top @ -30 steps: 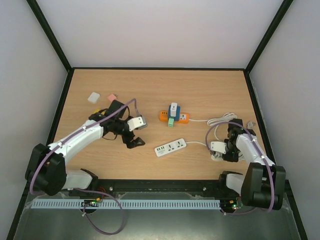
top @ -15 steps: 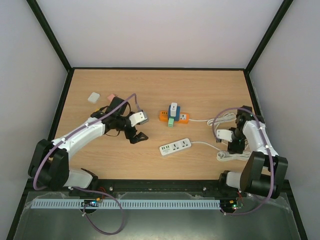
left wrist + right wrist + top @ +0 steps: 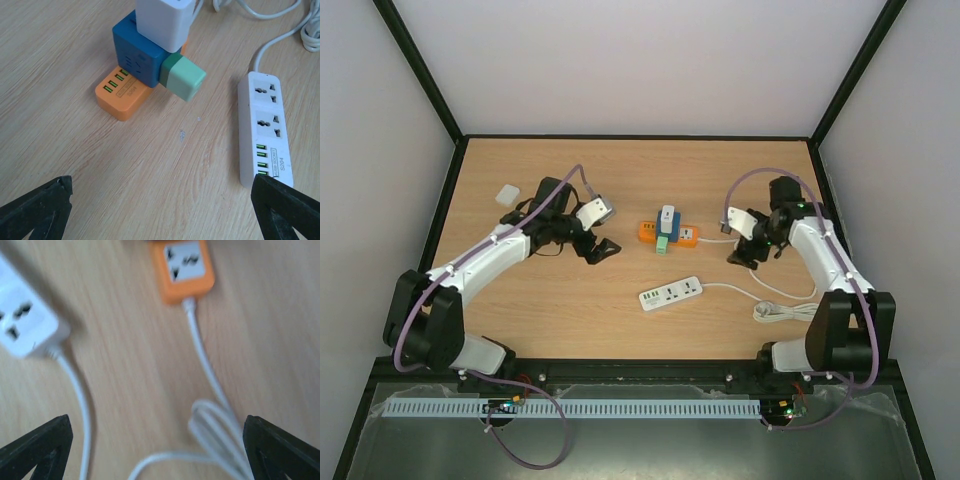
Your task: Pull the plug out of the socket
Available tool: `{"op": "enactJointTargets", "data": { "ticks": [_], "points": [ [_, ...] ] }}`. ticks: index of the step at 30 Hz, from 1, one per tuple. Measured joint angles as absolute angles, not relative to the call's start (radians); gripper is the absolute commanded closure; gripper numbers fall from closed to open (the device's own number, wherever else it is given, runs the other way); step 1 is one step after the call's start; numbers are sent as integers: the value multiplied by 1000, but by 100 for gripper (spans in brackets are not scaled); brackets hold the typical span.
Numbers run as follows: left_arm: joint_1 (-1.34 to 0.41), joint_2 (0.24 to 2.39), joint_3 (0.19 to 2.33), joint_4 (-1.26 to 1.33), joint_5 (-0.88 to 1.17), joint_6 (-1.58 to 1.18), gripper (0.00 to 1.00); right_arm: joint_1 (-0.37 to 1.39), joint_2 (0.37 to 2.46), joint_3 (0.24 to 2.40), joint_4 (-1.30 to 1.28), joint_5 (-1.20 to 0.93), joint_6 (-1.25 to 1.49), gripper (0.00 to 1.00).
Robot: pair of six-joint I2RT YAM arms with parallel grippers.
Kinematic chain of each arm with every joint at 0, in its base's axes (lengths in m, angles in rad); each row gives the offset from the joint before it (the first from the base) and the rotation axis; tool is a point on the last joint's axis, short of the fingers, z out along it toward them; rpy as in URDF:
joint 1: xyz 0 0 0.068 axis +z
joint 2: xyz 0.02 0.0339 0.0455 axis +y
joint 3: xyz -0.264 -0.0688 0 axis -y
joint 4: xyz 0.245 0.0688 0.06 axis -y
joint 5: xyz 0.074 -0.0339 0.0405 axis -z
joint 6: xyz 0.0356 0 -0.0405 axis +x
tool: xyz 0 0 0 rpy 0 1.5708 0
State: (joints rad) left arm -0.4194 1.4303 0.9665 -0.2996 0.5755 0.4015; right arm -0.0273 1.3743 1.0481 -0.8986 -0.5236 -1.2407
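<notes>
We're looking down on the wooden table [image 3: 620,180], and the orange power strip [image 3: 681,235] sits in the middle of it, between the two arms. A blue adapter cube [image 3: 134,56] stands on the strip. A white charger plug [image 3: 162,19] is seated on the cube's top, and a pale green plug [image 3: 184,77] sticks out of its side. None of the plugs is out of its socket.

The left gripper [image 3: 601,249] hangs just left of the strip. Its wrist camera shows the fingers [image 3: 36,210] spread wide at the bottom corners, with nothing but bare wood between them. The white power strip [image 3: 265,131] lies off to one side of that view, apart from the orange one.

Over on the right, the right gripper [image 3: 742,257] hovers beside the strip's white cable [image 3: 715,240]. Its wrist view is blurred, but we can make out both fingers [image 3: 34,449] standing far apart, and they hold nothing. Below them we see the orange strip's end, its cable running down into loops, and one end of the white strip.

A small white block [image 3: 507,194] rests near the far left corner.
</notes>
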Motion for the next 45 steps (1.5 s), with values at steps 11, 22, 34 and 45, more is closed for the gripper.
{"op": "enactJointTargets", "data": {
  "ticks": [11,22,34,45],
  "points": [
    [-381,1433,966,-289,574,366,0,113,1592,1012,-567,-560,-1042,11],
    [-374,1456,978,-294,569,359,0,161,1761,1048,-469,-555,-1007,13],
    [-358,1457,983,-299,568,359,0,218,1847,1105,-469,-561,-1005,28],
    [-280,1457,983,-302,582,349,0,297,1868,1119,-479,-632,-849,28]
  ]
}}
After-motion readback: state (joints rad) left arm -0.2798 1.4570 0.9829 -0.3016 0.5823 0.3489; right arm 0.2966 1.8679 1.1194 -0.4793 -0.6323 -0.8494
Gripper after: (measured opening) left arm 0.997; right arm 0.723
